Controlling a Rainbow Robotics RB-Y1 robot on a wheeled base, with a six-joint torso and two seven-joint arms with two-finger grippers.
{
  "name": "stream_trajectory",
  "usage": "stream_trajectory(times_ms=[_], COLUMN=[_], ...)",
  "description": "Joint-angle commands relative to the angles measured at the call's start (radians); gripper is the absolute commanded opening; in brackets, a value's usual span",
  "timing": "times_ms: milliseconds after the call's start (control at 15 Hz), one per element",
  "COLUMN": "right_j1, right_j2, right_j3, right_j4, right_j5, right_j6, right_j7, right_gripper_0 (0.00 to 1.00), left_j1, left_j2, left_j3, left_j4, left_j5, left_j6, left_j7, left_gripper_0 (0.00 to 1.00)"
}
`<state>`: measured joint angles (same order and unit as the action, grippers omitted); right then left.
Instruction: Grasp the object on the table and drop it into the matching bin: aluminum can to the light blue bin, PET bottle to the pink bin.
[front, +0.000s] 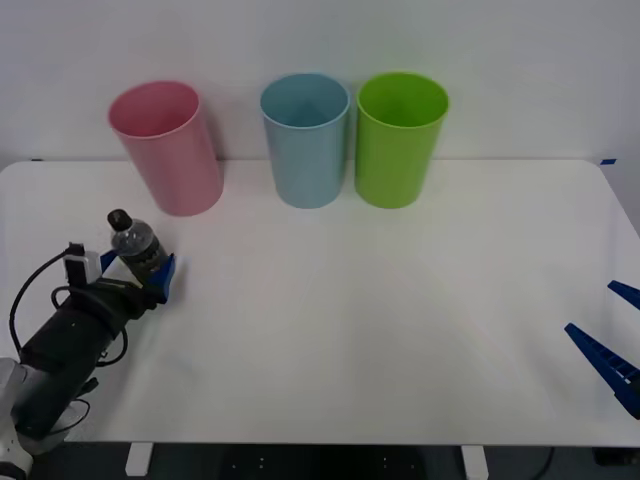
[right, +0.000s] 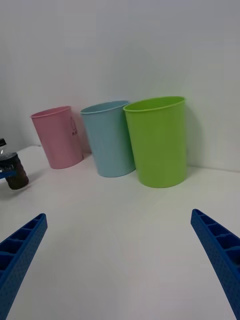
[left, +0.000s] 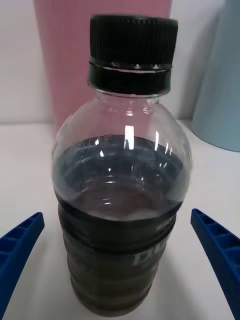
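Three bins at worktop (front: 400, 330) back edge: pink bin (front: 167, 148), light blue bin (front: 305, 139), green bin (front: 400, 138). PET bottle (front: 133, 245) upright near left edge, left pincer (front: 140, 275) spread wide around it. Right pincer (front: 610, 335) wide at right edge. Right wrist: bottle (right: 12, 170) beside pink bin (right: 57, 136). Left wrist: bottle (left: 122, 185) between open fingers (left: 216, 250), apart.

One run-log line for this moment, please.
left gripper: open around upright PET bottle | pink bin: just beyond | right gripper: open, idle at table edge
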<state>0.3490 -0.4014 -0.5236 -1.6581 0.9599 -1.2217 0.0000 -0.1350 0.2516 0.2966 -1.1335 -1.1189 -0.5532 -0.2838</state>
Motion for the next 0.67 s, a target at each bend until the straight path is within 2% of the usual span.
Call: stream_trajectory(times_ms=[67, 600, 667], right_j1=[0.000, 0.000, 0.000], right_j2=[0.000, 0.000, 0.000], right_j3=[0.000, 0.000, 0.000], right_j4=[0.000, 0.000, 0.000], right_j5=[0.000, 0.000, 0.000], right_j6=[0.000, 0.000, 0.000], right_j7=[0.000, 0.000, 0.000], right_gripper_0=[1.00, 1.00, 1.00], left_j1=[-0.048, -0.064, -0.064], left_j2=[0.000, 0.000, 0.000], left_j3=[0.012, 0.009, 0.009], left_j4=[0.046, 0.060, 0.060], left_j5=[-0.019, -0.021, -0.021], left_j6=[0.003, 0.016, 0.016], left_j7=[0.000, -0.003, -0.003], left_gripper_0=[1.00, 1.00, 0.78])
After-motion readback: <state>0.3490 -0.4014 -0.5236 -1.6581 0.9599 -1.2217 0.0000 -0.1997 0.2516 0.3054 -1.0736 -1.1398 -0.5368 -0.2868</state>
